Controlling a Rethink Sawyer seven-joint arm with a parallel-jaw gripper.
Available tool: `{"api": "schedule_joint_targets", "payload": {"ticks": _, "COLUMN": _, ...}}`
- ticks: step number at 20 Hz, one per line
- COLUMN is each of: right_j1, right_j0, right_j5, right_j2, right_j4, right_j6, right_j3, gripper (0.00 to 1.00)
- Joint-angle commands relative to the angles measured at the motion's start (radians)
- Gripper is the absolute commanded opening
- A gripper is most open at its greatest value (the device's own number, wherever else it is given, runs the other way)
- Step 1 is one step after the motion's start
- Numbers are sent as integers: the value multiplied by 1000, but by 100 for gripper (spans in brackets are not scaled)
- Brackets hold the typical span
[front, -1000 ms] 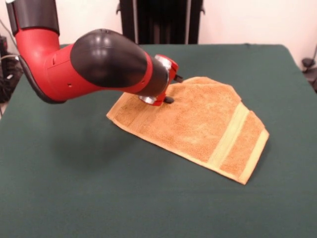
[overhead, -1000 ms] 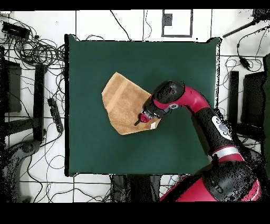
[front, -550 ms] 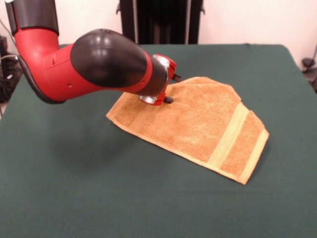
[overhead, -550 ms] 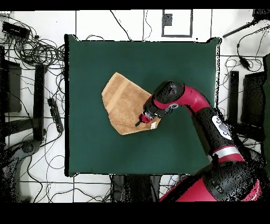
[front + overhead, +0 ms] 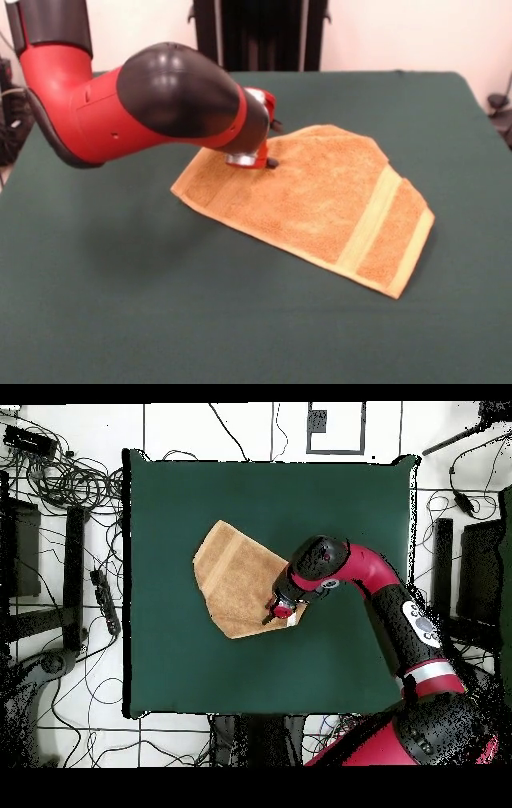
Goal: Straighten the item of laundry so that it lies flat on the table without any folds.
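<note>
Folded orange towel (image 5: pixel 320 200) on green table (image 5: pixel 120 304), end effector (image 5: pixel 270 160) touching it, grip state unclear

A golden-orange terry towel (image 5: pixel 312 200) with a paler yellow woven band crossing one end and a yellow edge lies on a dark green cloth tabletop (image 5: pixel 120 304). The robot arm (image 5: pixel 152 100) is bright red with glossy black sections and a silver ring near its red-and-black pincer (image 5: pixel 270 160). The floor (image 5: pixel 70 714) is white with dark cables.
</note>
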Motion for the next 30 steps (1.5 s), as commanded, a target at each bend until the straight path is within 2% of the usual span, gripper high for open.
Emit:
{"api": "schedule_joint_targets", "payload": {"ticks": 1, "right_j1": 74, "right_j0": -35, "right_j5": -141, "right_j2": 20, "right_j4": -180, "right_j6": -478, "right_j3": -189, "gripper": 100}}
{"api": "schedule_joint_targets", "payload": {"ticks": 3, "right_j1": 93, "right_j0": -32, "right_j5": -104, "right_j2": 9, "right_j4": -143, "right_j6": -453, "right_j3": -221, "gripper": 100}}
{"api": "schedule_joint_targets", "payload": {"ticks": 4, "right_j1": 102, "right_j0": -26, "right_j5": -72, "right_j2": -14, "right_j4": -100, "right_j6": -370, "right_j3": -237, "gripper": 100}}
{"api": "schedule_joint_targets", "payload": {"ticks": 5, "right_j1": 109, "right_j0": -16, "right_j5": -36, "right_j2": -44, "right_j4": -60, "right_j6": -270, "right_j3": -252, "gripper": 100}}
{"api": "schedule_joint_targets", "payload": {"ticks": 8, "right_j1": 117, "right_j0": 21, "right_j5": 95, "right_j2": -168, "right_j4": 88, "right_j6": 152, "right_j3": -270, "gripper": 100}}
{"api": "schedule_joint_targets", "payload": {"ticks": 10, "right_j1": 123, "right_j0": 10, "right_j5": 105, "right_j2": -207, "right_j4": 183, "right_j6": 301, "right_j3": -237, "gripper": 100}}
{"api": "schedule_joint_targets", "payload": {"ticks": 14, "right_j1": 133, "right_j0": -10, "right_j5": 138, "right_j2": -286, "right_j4": 325, "right_j6": 447, "right_j3": -173, "gripper": 100}}
{"api": "schedule_joint_targets", "payload": {"ticks": 16, "right_j1": 132, "right_j0": -17, "right_j5": 183, "right_j2": -329, "right_j4": 361, "right_j6": 462, "right_j3": -177, "gripper": 100}}
{"api": "schedule_joint_targets", "payload": {"ticks": 19, "right_j1": 103, "right_j0": -34, "right_j5": 160, "right_j2": -372, "right_j4": 427, "right_j6": 523, "right_j3": -91, "gripper": 100}}
{"api": "schedule_joint_targets", "payload": {"ticks": 22, "right_j1": 28, "right_j0": -25, "right_j5": 110, "right_j2": -387, "right_j4": 440, "right_j6": 538, "right_j3": 2, "gripper": 100}}
{"api": "schedule_joint_targets", "payload": {"ticks": 26, "right_j1": -87, "right_j0": 23, "right_j5": 100, "right_j2": -373, "right_j4": 424, "right_j6": 524, "right_j3": 58, "gripper": 100}}
{"api": "schedule_joint_targets", "payload": {"ticks": 30, "right_j1": -182, "right_j0": 76, "right_j5": 131, "right_j2": -366, "right_j4": 562, "right_j6": 689, "right_j3": 117, "gripper": 100}}
